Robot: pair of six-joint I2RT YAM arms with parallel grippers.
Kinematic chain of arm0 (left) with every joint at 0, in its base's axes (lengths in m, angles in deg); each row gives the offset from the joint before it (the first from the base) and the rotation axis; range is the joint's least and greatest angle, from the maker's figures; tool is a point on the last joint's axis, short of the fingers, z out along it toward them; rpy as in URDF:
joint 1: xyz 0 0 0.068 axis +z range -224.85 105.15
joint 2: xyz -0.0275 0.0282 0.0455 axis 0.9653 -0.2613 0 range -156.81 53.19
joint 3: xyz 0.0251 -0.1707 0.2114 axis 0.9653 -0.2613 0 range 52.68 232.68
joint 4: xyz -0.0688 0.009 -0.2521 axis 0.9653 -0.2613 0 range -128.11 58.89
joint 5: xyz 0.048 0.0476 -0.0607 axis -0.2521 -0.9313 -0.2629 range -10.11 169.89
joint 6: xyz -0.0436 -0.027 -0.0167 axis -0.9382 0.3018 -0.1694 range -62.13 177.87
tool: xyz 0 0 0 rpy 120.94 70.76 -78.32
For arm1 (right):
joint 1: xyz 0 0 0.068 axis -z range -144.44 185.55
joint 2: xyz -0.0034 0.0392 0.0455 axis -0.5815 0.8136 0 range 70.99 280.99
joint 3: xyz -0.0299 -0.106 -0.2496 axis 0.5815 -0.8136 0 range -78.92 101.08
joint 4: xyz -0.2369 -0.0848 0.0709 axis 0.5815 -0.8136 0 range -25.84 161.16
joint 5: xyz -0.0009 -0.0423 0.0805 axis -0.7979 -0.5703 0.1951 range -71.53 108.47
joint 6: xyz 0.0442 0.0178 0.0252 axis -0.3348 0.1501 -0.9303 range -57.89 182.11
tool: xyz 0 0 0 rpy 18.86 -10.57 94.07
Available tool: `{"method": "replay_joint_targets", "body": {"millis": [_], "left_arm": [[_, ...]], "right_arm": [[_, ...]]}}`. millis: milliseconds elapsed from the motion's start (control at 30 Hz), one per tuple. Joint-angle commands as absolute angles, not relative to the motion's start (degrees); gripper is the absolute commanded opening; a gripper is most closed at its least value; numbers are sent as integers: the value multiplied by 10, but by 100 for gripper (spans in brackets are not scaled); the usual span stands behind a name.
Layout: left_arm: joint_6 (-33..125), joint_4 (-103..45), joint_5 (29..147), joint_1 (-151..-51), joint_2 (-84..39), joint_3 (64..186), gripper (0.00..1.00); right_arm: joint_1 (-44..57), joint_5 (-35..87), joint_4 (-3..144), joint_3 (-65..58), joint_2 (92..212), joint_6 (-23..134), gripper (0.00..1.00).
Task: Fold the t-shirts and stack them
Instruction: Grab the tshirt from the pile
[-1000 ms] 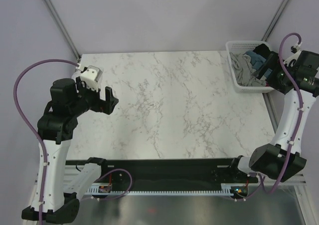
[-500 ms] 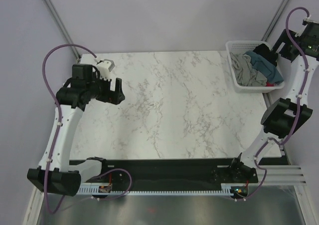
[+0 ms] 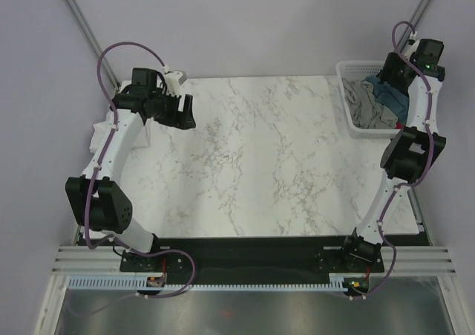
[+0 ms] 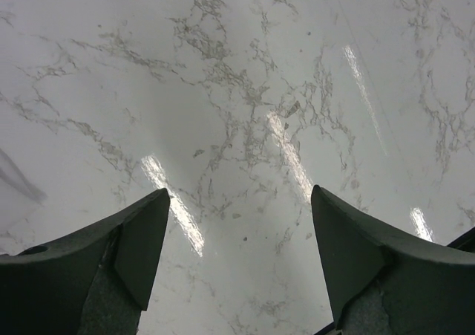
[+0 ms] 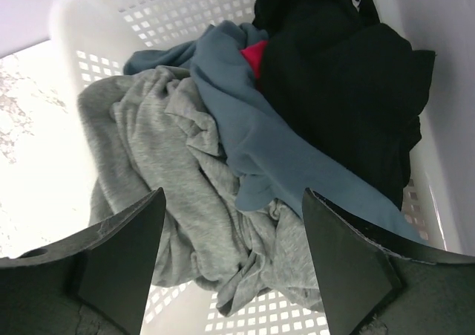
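T-shirts (image 5: 148, 142) heaped in the basket (image 5: 148, 8) at two o'clock under my released right end effector (image 5: 234, 197); left end effector (image 4: 241, 194), also released, over the surface (image 4: 237, 67).

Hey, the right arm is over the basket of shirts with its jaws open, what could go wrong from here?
1. The grey shirt, blue shirt and black shirt lie tangled together, so the right jaws may drag up several at once.
2. A grab that goes too low could hook the basket through its lattice holes and tug it sideways.
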State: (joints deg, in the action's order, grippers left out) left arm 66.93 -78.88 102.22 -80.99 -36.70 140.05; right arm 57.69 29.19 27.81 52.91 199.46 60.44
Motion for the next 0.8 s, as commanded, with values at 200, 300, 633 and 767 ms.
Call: {"method": "replay_joint_targets", "body": {"millis": [200,300,633,767], "left_arm": [[715,-770,955,-809,-454,1500,85],[713,-770,951,-809,-470,1508,85],[704,-764,935,-809,-464,1518,85],[689,-758,935,-809,-434,1511,86]], "right_arm": [[582,260,299,589,2048,634,79],[583,259,309,586,2050,638,66],[581,276,313,586,1999,646,0],[568,304,329,557,1918,675,0]]}}
